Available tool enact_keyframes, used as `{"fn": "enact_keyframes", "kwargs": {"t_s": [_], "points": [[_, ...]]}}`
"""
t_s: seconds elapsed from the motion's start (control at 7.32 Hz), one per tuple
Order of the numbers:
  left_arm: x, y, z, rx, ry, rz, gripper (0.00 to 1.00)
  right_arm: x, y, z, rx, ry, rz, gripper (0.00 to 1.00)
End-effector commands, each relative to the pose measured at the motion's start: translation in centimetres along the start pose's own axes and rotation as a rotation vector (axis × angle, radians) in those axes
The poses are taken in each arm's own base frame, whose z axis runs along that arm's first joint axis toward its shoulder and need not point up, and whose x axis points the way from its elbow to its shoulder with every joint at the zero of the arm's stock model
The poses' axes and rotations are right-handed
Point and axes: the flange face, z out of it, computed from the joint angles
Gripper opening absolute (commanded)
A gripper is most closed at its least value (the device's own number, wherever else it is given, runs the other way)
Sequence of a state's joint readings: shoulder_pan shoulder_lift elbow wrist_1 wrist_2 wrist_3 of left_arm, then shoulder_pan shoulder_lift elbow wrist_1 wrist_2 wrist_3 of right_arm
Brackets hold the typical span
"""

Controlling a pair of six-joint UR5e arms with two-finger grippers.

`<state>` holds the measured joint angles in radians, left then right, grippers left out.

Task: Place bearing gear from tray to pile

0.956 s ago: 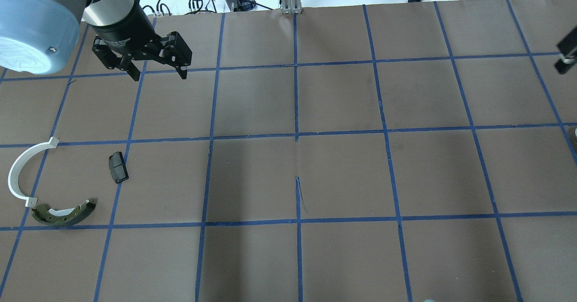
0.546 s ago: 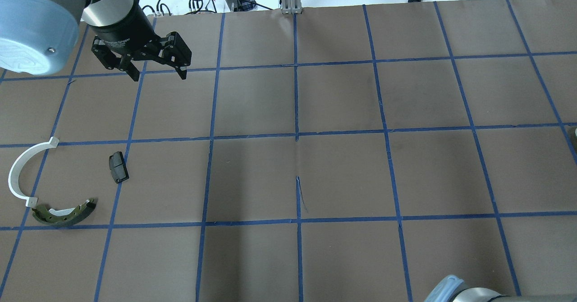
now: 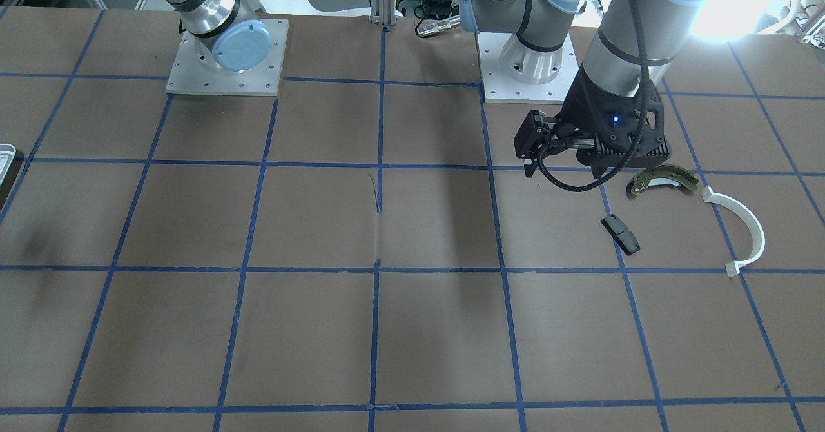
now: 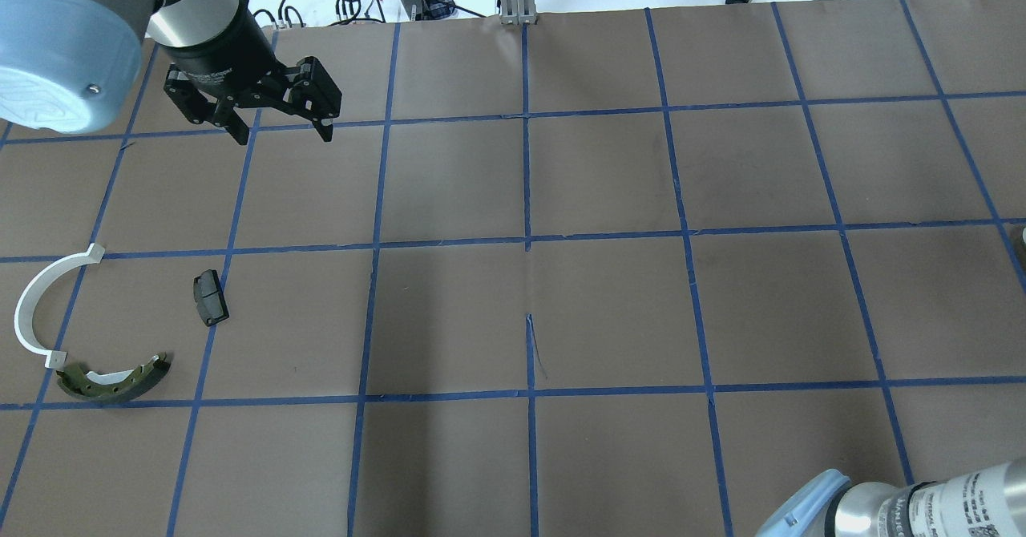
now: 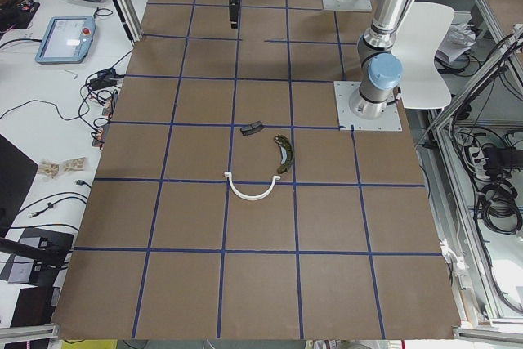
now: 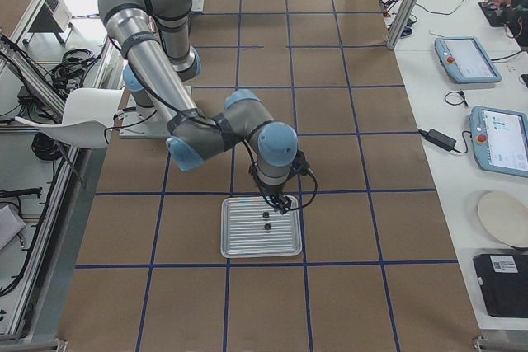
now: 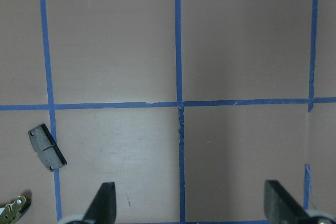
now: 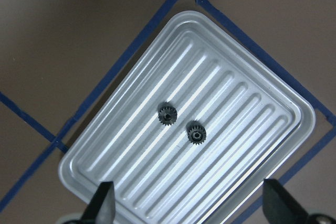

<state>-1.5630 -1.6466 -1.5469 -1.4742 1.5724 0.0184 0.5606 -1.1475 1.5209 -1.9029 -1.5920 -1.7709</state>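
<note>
My right gripper (image 8: 191,209) hangs spread wide and empty above the tray (image 8: 131,182). I take it to be posed that way so the wrist camera looks straight down and I can line the fingers up before descending. One bearing gear (image 8: 167,114) lies flat near the tray's middle, with a second gear (image 8: 196,134) just beside it. The two are apart, and neither touches a finger. The second gear sits closer to the line between my fingertips, so I judge it the likelier pick. How high the gripper rides above the ribs I cannot tell from this view.

The tray sits at the table's right end, well apart from the pile on the left: the brake shoe (image 4: 112,381), the white half-ring (image 4: 32,304) and the black block (image 4: 210,297). Every gear faces a long carry across the grid.

The left gripper (image 4: 283,136) is also parted and holding nothing. It hovers beyond the pile, probably parked so the drop spot is free.
</note>
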Motion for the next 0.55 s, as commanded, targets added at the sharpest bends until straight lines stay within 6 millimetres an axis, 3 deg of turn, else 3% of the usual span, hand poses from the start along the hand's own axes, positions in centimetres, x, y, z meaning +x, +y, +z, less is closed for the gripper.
{"fn": "enact_keyframes", "kwargs": {"t_s": [0.0, 0.14, 0.41], "points": [[0.0, -0.1, 0.0, 0.000, 0.000, 0.000, 1.00, 1.8, 1.2, 5.8, 0.005, 0.010, -0.281, 0.98], [0.0, 0.0, 0.0, 0.000, 0.000, 0.000, 1.00, 1.7, 1.2, 8.3, -0.003, 0.027, -0.370, 0.96], [0.0, 0.0, 0.0, 0.000, 0.000, 0.000, 1.00, 0.4, 1.1, 10.7, -0.024, 0.071, -0.469, 0.93]]}}
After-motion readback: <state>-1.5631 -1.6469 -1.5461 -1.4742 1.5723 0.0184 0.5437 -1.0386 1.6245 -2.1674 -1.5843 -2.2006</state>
